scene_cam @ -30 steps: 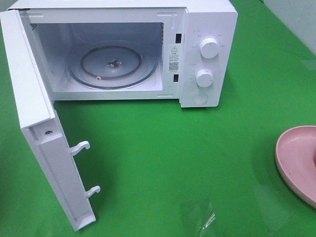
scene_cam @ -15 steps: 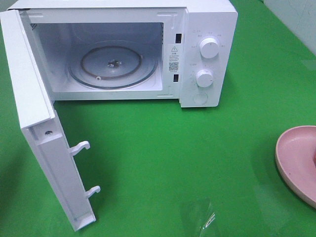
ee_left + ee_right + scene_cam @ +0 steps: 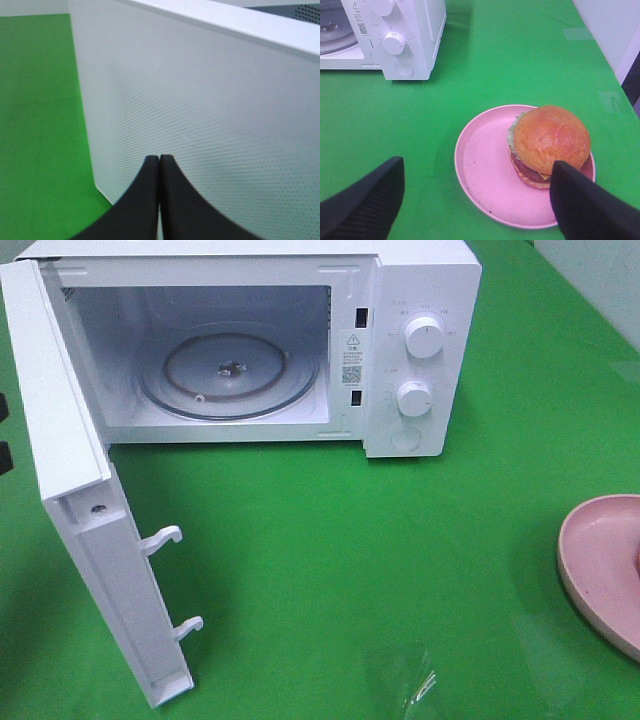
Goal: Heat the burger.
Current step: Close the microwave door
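The burger (image 3: 550,142), with a glossy brown bun, lettuce and a dark patty, sits on the far side of a pink plate (image 3: 485,165) in the right wrist view. My right gripper (image 3: 477,167) hovers over the plate, open, its fingers spread to either side and touching nothing. In the high view only the plate's rim (image 3: 600,565) shows at the right edge; the burger is cut off there. The white microwave (image 3: 420,300) stands with its door (image 3: 60,440) swung wide open to the left and its glass turntable (image 3: 228,372) bare. My left gripper (image 3: 159,159) is shut, its tips close to the door's outer face.
Two knobs (image 3: 424,338) sit on the microwave's right panel. A scrap of clear plastic (image 3: 415,685) lies on the green table near the front edge. A dark part of the left arm (image 3: 3,455) shows at the left edge, behind the door.
A dark part of the left arm has come into the high view at the left edge behind the door. Microwave, door and plate have not moved.
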Controlling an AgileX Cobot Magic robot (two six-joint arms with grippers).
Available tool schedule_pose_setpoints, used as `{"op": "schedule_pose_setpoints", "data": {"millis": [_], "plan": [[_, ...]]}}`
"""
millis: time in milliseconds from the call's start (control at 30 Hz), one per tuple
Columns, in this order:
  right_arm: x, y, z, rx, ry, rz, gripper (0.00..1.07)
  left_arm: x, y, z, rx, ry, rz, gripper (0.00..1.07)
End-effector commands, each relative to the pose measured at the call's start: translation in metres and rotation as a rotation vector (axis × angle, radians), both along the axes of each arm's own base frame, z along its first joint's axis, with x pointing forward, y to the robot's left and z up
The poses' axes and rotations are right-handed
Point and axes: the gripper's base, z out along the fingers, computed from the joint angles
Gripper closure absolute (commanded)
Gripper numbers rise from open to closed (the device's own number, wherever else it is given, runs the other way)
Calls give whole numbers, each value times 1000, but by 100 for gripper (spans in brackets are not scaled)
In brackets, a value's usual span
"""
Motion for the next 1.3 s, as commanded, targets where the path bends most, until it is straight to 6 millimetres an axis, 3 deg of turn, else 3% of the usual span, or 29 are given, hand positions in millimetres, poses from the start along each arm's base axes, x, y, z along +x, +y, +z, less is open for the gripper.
{"op": "schedule_pose_setpoints", "data": {"millis": [33, 133, 733, 1300], "plan": [[-4, 0, 0, -6, -36, 1, 32, 10, -16, 0, -14, -8, -57, 107], [-4, 0, 0, -6, -36, 1, 31, 11, -19, -2, -6, -9, -64, 107], [-4, 0, 0, -6, -36, 1, 32, 55, -83, -6, -11, -18, -173, 107], [-4, 0, 0, -6, -36, 1, 32, 92, -142, -8, -15, -25, -147, 107]]}}
